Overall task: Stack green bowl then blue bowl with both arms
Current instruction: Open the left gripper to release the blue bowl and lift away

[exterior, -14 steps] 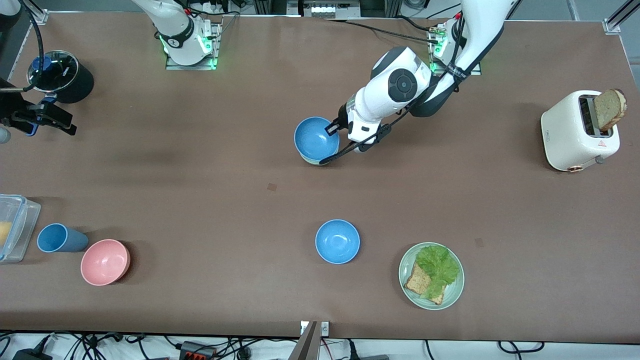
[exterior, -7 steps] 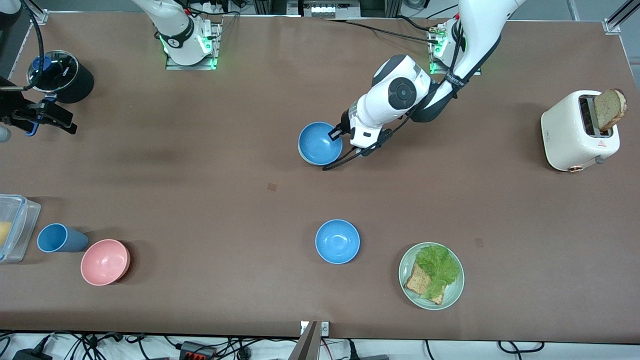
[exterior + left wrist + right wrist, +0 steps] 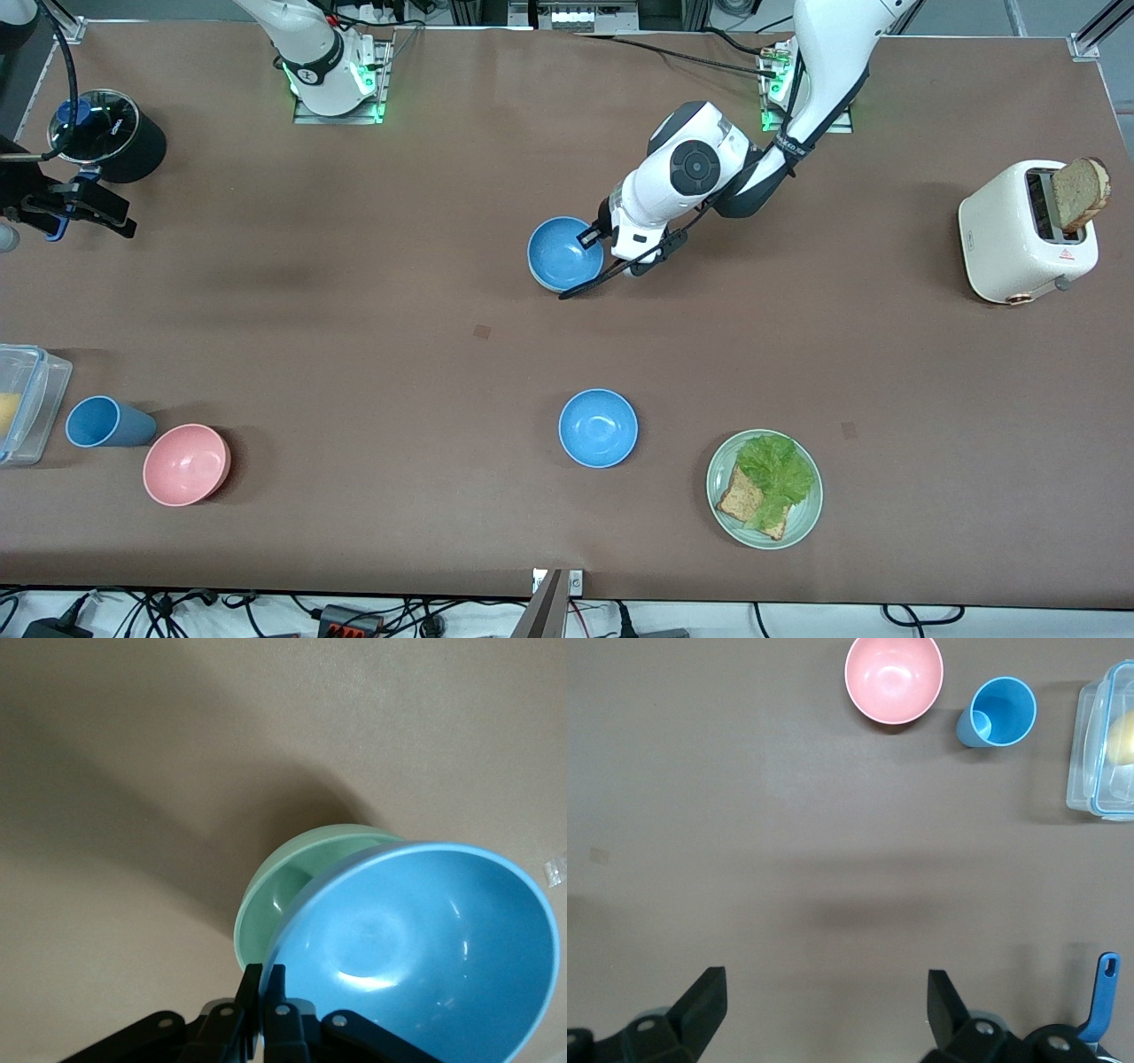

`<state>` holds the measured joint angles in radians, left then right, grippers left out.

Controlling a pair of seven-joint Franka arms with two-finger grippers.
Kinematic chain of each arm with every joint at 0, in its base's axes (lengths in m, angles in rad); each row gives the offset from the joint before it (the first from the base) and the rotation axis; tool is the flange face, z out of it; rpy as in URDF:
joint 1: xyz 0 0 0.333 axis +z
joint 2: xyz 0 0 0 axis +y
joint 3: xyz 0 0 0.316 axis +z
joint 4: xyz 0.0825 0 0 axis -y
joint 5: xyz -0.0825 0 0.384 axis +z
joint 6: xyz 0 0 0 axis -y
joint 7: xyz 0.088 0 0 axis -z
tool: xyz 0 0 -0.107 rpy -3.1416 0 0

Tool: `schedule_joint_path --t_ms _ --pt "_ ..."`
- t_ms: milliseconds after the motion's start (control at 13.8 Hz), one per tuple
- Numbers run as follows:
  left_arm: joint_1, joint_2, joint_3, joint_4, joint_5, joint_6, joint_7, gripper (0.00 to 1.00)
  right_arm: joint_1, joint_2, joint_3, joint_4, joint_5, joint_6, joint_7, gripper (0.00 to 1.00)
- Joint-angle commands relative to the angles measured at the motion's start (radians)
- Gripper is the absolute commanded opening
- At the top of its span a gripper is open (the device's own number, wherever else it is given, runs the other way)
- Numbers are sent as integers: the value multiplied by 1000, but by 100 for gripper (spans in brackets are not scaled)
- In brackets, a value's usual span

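My left gripper [image 3: 592,237] is shut on the rim of the blue bowl [image 3: 564,252] near the middle of the table. In the left wrist view the fingers [image 3: 255,985] pinch the rim of the blue bowl [image 3: 416,948]. That bowl sits tilted in the pale green bowl [image 3: 282,890] just under it. In the front view the green bowl is almost hidden beneath the blue one. My right gripper [image 3: 824,992] is open and empty. It waits high over the right arm's end of the table [image 3: 84,213].
A second blue bowl [image 3: 598,428] and a green plate [image 3: 802,523] with lettuce and toast lie nearer the front camera. A toaster [image 3: 1019,239] stands at the left arm's end. A pink bowl [image 3: 186,464], blue cup [image 3: 104,422], clear container [image 3: 22,403] and black pot [image 3: 111,133] are at the right arm's end.
My left gripper has come down with the blue bowl, bringing it into the green bowl. The right arm has not moved.
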<state>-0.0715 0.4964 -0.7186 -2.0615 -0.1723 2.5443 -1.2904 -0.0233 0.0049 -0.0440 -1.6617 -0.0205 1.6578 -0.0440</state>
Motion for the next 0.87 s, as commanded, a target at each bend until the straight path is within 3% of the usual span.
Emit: schedule_joint_path --t_ms 0,509,800 --pt "-13 13 10 6 23 19 -9 5 5 -2 0 4 -6 -3 6 100" --pt "-30 17 13 6 23 21 -9 6 17 -3 0 4 -10 -9 6 100" --pt "-27 19 13 6 30 21 -7 17 26 -5 -2 2 -16 -6 6 100"
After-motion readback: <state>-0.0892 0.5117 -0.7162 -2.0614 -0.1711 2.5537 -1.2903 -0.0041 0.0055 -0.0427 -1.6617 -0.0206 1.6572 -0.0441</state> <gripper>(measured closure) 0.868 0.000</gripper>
